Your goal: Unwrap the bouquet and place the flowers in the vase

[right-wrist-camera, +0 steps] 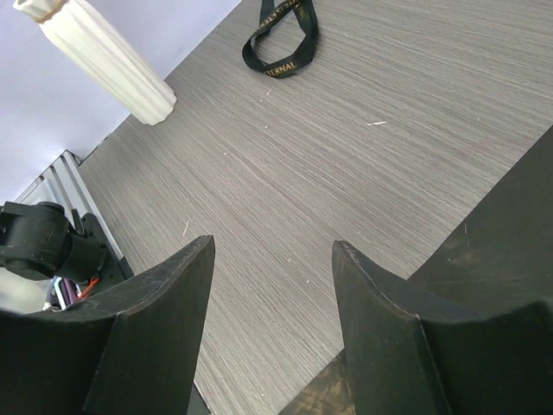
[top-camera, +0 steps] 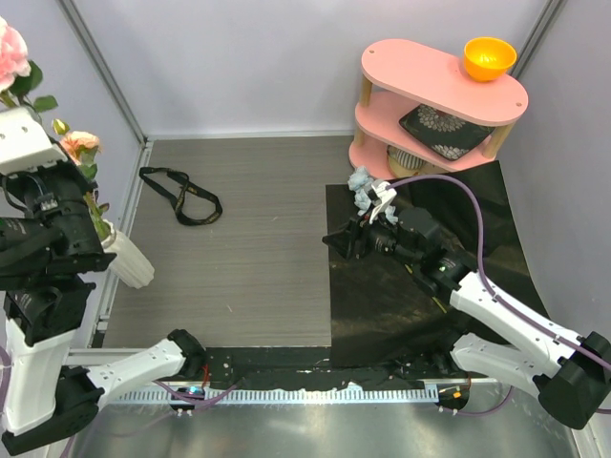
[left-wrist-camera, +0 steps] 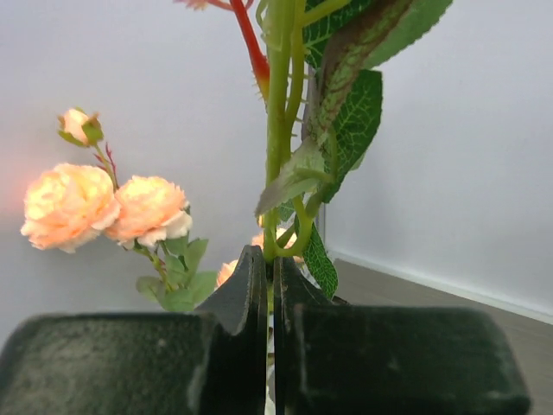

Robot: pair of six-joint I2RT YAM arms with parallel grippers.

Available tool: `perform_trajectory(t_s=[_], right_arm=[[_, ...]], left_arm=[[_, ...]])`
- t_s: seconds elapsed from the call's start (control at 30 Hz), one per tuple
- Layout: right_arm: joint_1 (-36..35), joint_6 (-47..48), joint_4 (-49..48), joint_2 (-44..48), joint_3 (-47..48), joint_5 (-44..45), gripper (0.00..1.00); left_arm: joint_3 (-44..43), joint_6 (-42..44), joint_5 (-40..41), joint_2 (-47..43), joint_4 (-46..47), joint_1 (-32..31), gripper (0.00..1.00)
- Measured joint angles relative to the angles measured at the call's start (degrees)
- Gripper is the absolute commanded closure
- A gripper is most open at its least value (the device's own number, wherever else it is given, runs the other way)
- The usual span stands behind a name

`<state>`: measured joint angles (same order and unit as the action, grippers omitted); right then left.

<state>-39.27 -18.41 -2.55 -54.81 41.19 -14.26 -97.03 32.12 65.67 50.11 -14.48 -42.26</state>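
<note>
My left gripper (left-wrist-camera: pixel 269 259) is shut on a green flower stem (left-wrist-camera: pixel 276 164) with leaves. Peach blooms (left-wrist-camera: pixel 104 203) show behind it. In the top view the flowers (top-camera: pixel 78 143) rise at the far left, with a pink bloom (top-camera: pixel 10 52) above. Their stems run down toward the mouth of the cream ribbed vase (top-camera: pixel 129 258). A pale-blue flower sprig (top-camera: pixel 363 186) lies on the unwrapped black paper (top-camera: pixel 430 286), by the right wrist. My right gripper (top-camera: pixel 336 240) hangs open and empty over the paper's left edge. The right wrist view shows the vase (right-wrist-camera: pixel 104 56) far off.
A black ribbon (top-camera: pixel 181 196) lies loose on the grey table toward the left wall. A pink three-tier shelf (top-camera: pixel 430 72) at the back right carries an orange bowl (top-camera: pixel 489 57), a floral black plate (top-camera: pixel 444 129) and a ribbed white cup (top-camera: pixel 401 157).
</note>
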Motion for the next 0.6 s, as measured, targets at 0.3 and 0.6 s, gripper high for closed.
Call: perform_trajectory(t_s=[0.3, 0.6], right_arm=[[0.0, -0.42, 0.0, 0.0, 0.42, -0.02, 0.38], [0.0, -0.74, 0.02, 0.0, 0.42, -0.04, 0.38]], left_arm=[[-5.29, 14.12, 0.87, 7.37, 12.81, 0.0, 1.0], [-3.52, 16.79, 1.11, 9.27, 16.72, 2.03, 1.0]])
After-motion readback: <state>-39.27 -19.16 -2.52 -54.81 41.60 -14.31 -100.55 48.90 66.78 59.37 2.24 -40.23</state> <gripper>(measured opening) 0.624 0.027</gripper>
